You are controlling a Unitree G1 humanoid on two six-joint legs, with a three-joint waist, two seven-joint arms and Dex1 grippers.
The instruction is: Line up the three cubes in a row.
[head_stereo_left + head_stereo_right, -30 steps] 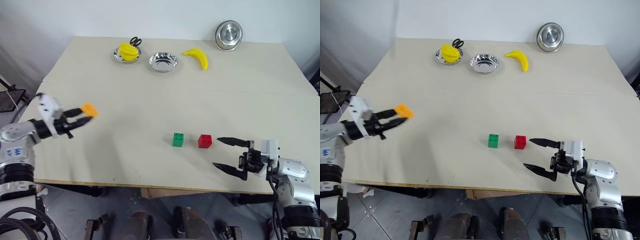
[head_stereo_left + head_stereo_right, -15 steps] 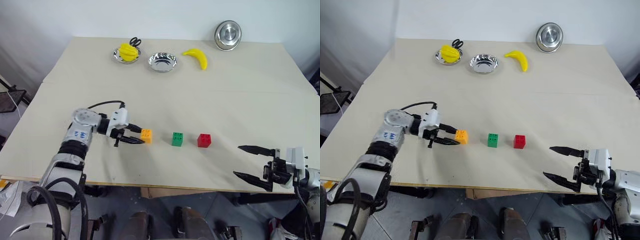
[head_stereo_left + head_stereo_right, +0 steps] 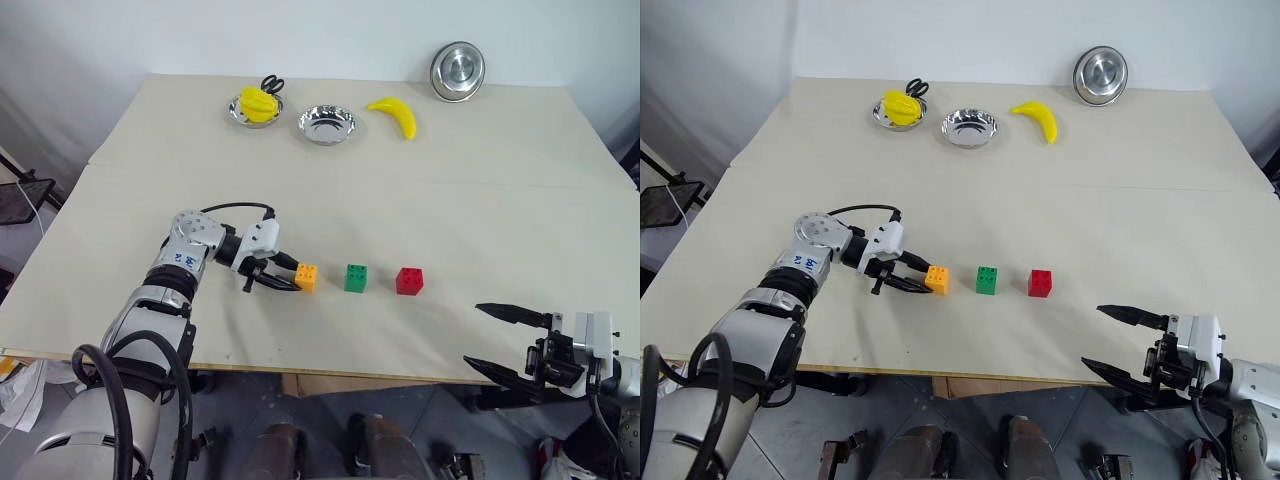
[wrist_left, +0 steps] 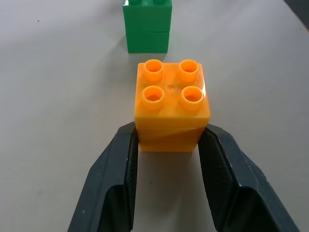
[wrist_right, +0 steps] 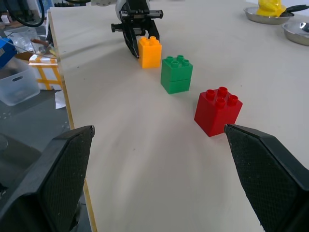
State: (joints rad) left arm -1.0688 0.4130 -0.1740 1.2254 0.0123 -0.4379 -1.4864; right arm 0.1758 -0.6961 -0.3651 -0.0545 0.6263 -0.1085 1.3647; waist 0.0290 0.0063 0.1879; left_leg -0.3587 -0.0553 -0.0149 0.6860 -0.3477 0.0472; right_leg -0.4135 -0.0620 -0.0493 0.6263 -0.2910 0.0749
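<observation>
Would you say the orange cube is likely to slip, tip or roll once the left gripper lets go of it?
The orange cube looks rigid, flat-sided plastic, so rolling seems unlikely. Sitting squarely upright, it probably won't tip. Its glossy sides could slip in the left gripper.

Left arm reaching in over the table, left gripper (image 3: 287, 279) low, pointing right, fingers (image 4: 118, 183) clamped on the orange cube (image 3: 306, 277), right gripper (image 3: 506, 343) off the near edge, jaws spread wide, nothing between them

The left tool (image 3: 287, 278) carried the orange cube (image 3: 306, 277) beside the green cube (image 3: 355, 278).
</observation>
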